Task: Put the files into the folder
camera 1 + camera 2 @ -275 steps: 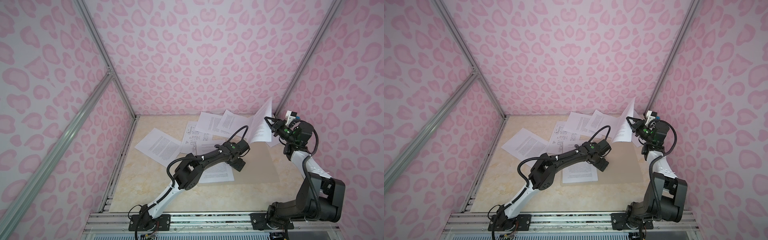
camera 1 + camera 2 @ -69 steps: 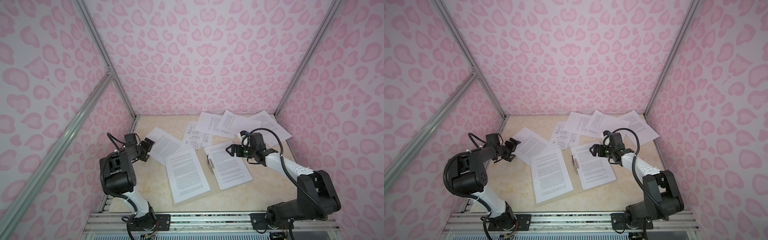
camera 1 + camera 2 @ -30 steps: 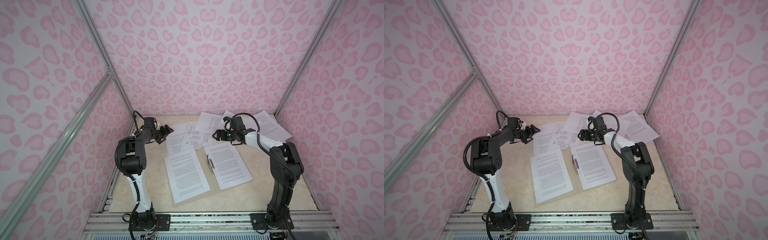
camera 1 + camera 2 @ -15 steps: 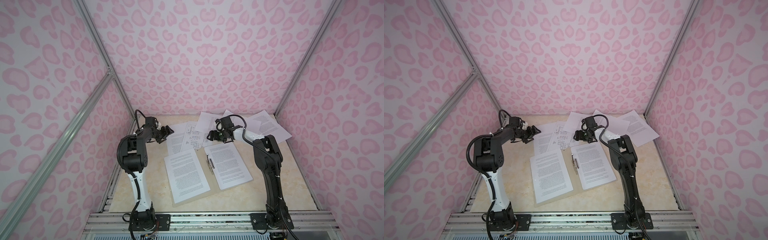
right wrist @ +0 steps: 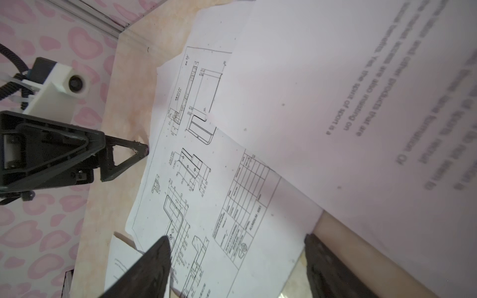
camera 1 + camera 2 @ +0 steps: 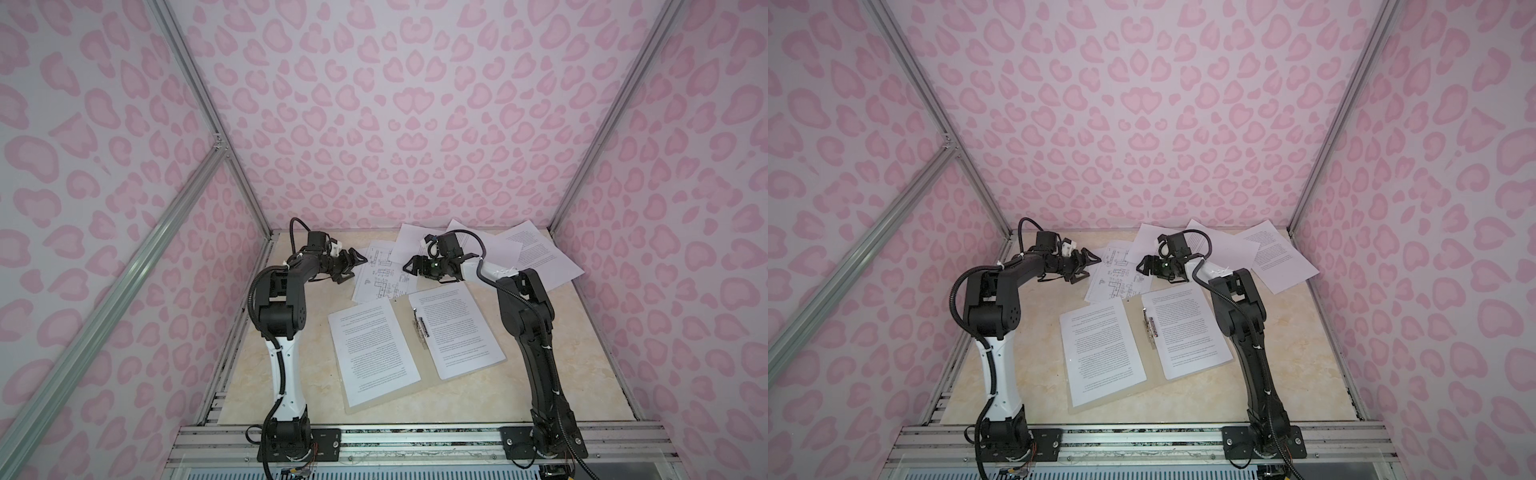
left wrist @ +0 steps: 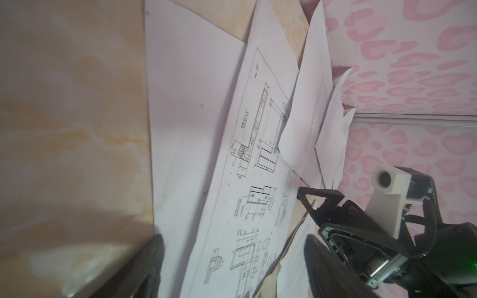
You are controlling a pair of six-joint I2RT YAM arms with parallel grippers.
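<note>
reaching to the back of the tabletop (image 6: 478, 399), both of my arms now flank the drawing sheet (image 6: 384, 276). about two seconds ago my left gripper (image 6: 358, 268) sat out at the left side and my right gripper (image 6: 410, 268) hovered over the folder (image 6: 410, 336). i judge this means the drawing sheet is the next of the files to go in. the folder lies open in the middle of the tabletop with one text sheet (image 6: 374, 349) on its left half and another (image 6: 457, 332) on its right half, and the metal clip (image 6: 420, 332) runs along the spine between them. several loose sheets (image 6: 536, 257) still lie fanned out at the back right, outside the folder. my left gripper is spread wide and holds nothing. in the right wrist view its lower fingertip (image 5: 143, 151) sits just beside the drawing sheet's edge, low against the tabletop, though i cannot tell if it touches. my right gripper is also spread wide and empty, and its fingers (image 5: 154, 268) are poised over the opposite side of the drawing sheet, which lies flat and partly tucked under a text page.
</note>
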